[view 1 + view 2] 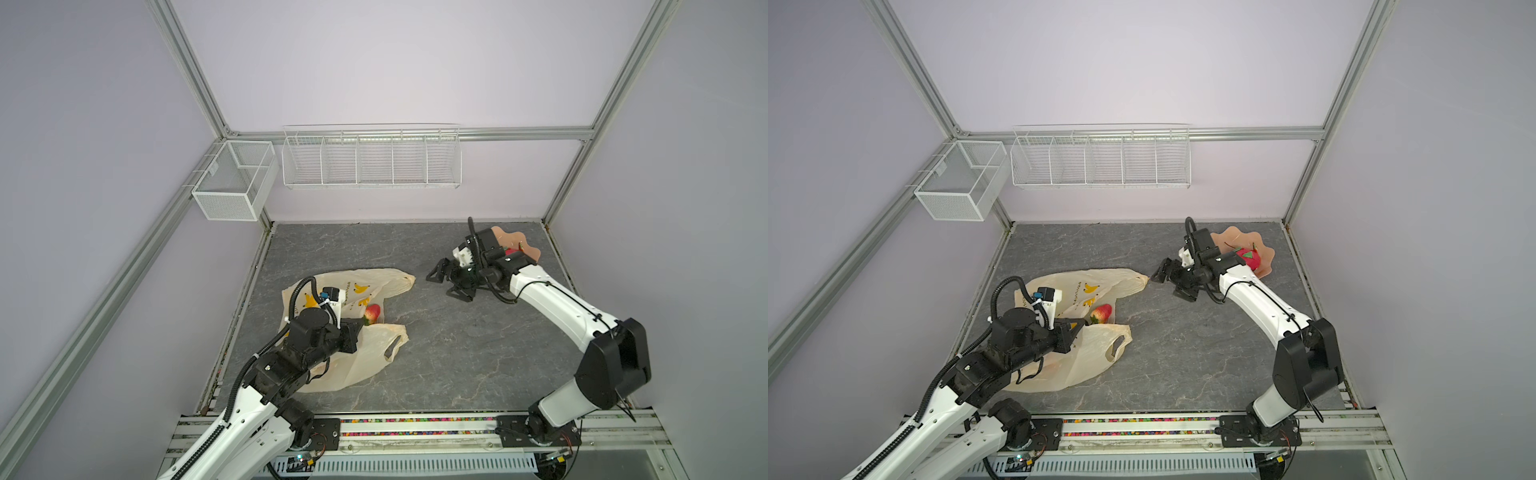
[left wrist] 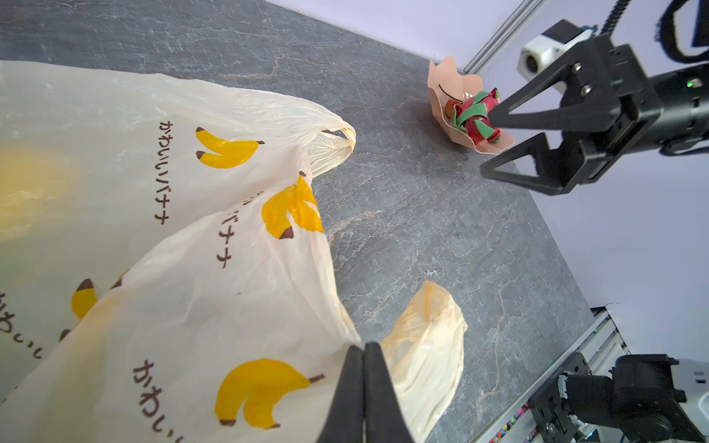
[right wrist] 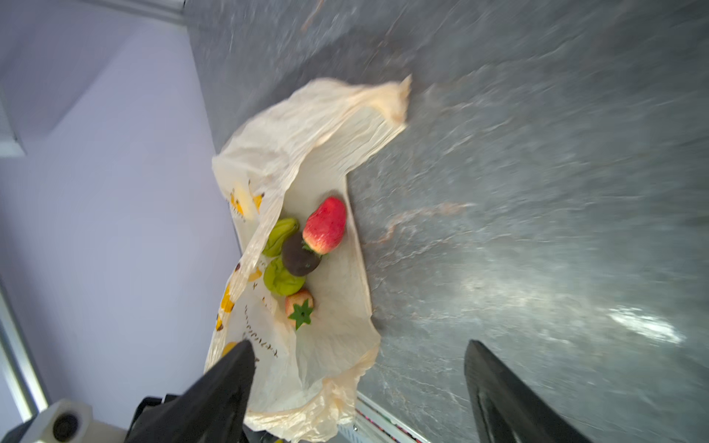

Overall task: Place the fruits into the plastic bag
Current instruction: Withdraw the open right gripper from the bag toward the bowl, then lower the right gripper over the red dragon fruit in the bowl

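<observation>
Top views, right arm partly covering bowl, dragon fruit partly hidden

plastic bag: cream-yellow, see-through; printed with yellow bananas tipped brown and dark brown lettering
counter: dark grey stone look, with pale and rust-coloured veins
bowl: peach
dragon fruit: red with green scales
big strawberry: red, paling to yellowish near the stem
small strawberry: pinkish red, with a green star-shaped cap
ball: dark brown
lumpy fruits: yellow-green
left pincer: black
right pincer: black
arms: white shells, black joints
baskets: white wire
walls: pale lilac
</observation>
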Available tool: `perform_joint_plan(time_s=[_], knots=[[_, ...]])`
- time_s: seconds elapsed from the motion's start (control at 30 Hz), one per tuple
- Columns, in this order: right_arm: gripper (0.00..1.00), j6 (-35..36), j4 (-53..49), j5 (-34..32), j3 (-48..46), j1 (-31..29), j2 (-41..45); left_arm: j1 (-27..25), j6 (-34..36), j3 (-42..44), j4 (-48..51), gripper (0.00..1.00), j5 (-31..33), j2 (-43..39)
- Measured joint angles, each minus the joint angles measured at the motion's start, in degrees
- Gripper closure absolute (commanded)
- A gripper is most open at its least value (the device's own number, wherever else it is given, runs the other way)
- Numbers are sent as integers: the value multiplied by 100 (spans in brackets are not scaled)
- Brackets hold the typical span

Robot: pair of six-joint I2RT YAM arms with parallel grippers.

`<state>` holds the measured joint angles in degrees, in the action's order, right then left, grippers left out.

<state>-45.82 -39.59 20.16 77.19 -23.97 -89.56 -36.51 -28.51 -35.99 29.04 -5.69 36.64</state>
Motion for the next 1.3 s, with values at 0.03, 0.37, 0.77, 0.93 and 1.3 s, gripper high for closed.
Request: perform_joint_plan(time_s=[0.03, 0.37, 0.77, 0.93, 1.3], knots=[[12, 125, -219, -219, 90, 208, 39, 0, -2, 0, 0, 100, -13, 0], [12, 857, -1386, -1550, 960, 1998, -474, 0, 35, 0, 2, 100, -33, 4], [12, 994, -1687, -1930, 2385, 2911, -2079, 0, 39, 0, 0, 100, -31, 72], [12, 785, -1700, -1856, 2889, 3053, -2669, 0, 37, 0, 0, 100, -31, 111], [12, 122, -1637, -1567, 3285, 3165, -3224, 0, 37, 0, 2, 100, -11, 94]])
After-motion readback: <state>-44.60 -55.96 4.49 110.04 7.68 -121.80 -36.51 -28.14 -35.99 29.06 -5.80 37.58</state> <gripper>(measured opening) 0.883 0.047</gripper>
